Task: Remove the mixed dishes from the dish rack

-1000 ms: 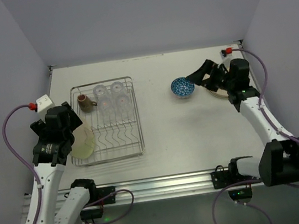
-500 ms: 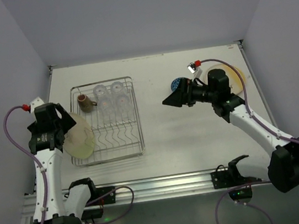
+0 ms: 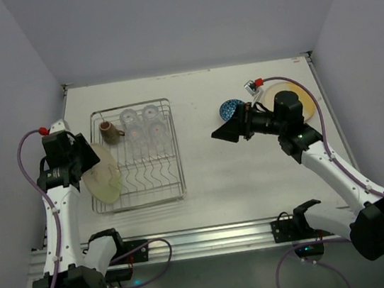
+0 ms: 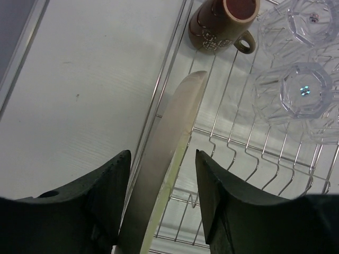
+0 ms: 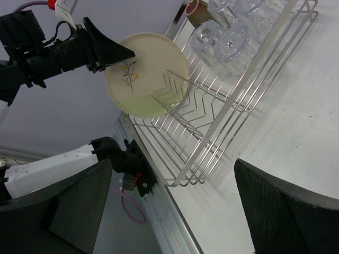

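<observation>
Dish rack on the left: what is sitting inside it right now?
Inside the dish rack are a brown mug, four clear glasses and one cream plate standing on edge at the left side. Anything beneath the leaning plate is covered.

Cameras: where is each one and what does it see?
Top external: above, behind; looks down on left arm, right arm and the silver wire dish rack.
Left wrist: left arm; faces the round cream plate edge-on between its dark fingers.
Right wrist: right arm; looks across at the rack past its fingers.
All share plate and rack.
</observation>
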{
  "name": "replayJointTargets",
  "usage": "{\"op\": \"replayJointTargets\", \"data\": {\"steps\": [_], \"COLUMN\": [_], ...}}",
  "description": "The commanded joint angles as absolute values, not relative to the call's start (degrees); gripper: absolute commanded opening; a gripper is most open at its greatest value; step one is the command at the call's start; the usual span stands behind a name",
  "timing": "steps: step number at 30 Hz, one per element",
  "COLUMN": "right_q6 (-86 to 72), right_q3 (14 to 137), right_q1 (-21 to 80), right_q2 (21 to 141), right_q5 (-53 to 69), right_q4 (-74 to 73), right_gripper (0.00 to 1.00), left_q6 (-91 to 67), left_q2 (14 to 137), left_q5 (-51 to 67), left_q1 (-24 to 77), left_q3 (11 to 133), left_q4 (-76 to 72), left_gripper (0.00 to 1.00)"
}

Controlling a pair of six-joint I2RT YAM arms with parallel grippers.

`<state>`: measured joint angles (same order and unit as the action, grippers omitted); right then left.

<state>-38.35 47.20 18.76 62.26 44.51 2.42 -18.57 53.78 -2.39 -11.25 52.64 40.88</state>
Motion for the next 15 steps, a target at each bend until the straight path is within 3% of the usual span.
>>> {"op": "replayJointTargets", "data": {"steps": [1,11,15], "right_q6": [-37.53,-37.79,-37.79], "right_q3": [46.67,47.11,47.46], "right_q1": [18.98,18.98,19.07], "right_q2": [60.91,60.64,60.56], "right_q5": [46.14,46.14,45.53], "right_q4": [2.81,2.37,1.76], "right_gripper": [0.99,0.99,0.99], "left_q6": [-16.61,-14.68,-14.06], "left_q2": [55.55,56.95,57.74], "left_q5": [3.86,8.61,9.75], "left_q1": [-11.43,-11.34,-11.34], "left_q3": [52.03,52.47,53.79], "left_q4": [37.36,36.04,36.12], "left_gripper": [0.55,0.45,0.25]}}
